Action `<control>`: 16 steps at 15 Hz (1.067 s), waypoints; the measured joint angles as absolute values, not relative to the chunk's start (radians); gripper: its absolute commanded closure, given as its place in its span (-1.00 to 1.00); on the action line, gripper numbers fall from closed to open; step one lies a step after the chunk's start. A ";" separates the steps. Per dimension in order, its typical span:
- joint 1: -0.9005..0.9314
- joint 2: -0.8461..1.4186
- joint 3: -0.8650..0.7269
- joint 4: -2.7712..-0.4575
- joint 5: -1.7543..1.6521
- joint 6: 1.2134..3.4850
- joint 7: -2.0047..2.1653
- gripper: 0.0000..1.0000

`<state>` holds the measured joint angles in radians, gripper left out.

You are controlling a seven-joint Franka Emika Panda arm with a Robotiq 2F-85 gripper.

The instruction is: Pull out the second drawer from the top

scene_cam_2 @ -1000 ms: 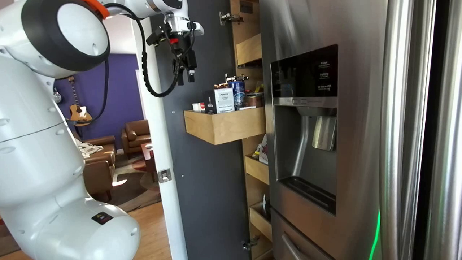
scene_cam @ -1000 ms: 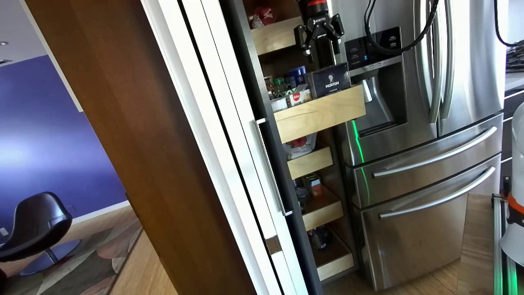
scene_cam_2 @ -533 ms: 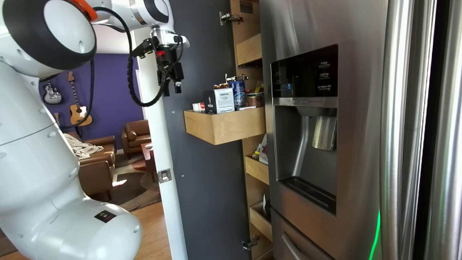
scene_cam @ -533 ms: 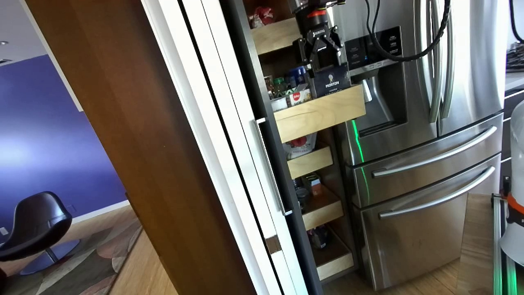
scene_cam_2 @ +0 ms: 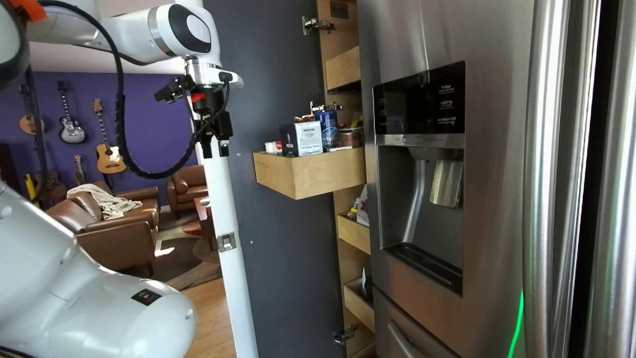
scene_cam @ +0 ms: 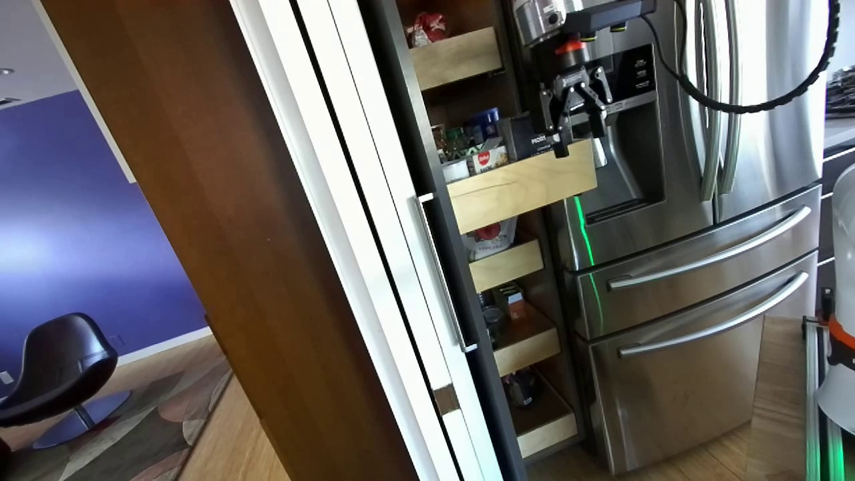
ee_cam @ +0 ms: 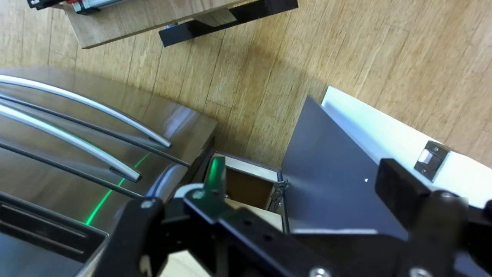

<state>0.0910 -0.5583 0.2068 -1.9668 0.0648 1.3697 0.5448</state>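
Observation:
The second drawer from the top [scene_cam: 521, 194] is a pale wooden pull-out in the tall cabinet. It also shows in an exterior view [scene_cam_2: 328, 174], sticking out past the other drawers with its front bare. My gripper [scene_cam: 580, 139] points down, off the drawer's front and apart from it. It hangs at about the height of the drawer's rim in an exterior view [scene_cam_2: 215, 150]. In the wrist view the gripper [ee_cam: 306, 182] has its fingers wide apart with nothing between them. The top drawer [scene_cam: 457, 59] sits further in.
A Morton box [scene_cam_2: 308, 139] and a blue can [scene_cam_2: 326, 130] stand in the pulled-out drawer. The steel fridge [scene_cam_2: 417, 318] stands beside the cabinet. The open dark cabinet door [scene_cam_2: 293, 268] stands on its other side. Lower drawers [scene_cam: 507, 264] sit further in.
My gripper has moved away from the cabinet and downward, from above the drawer to in front of it. The drawer stays pulled out, without visible movement.

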 measured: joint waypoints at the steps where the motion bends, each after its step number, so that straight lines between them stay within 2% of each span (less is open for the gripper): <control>1: 0.088 -0.598 0.203 -2.023 0.063 1.401 0.532 -1.00; 10: 0.061 -0.836 0.171 -2.509 0.065 1.816 0.457 -1.00; 16: 0.057 -0.880 0.147 -2.550 0.065 1.829 0.365 -1.00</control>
<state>0.0568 -0.8798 0.1471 -2.5495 0.0647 1.8289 0.3650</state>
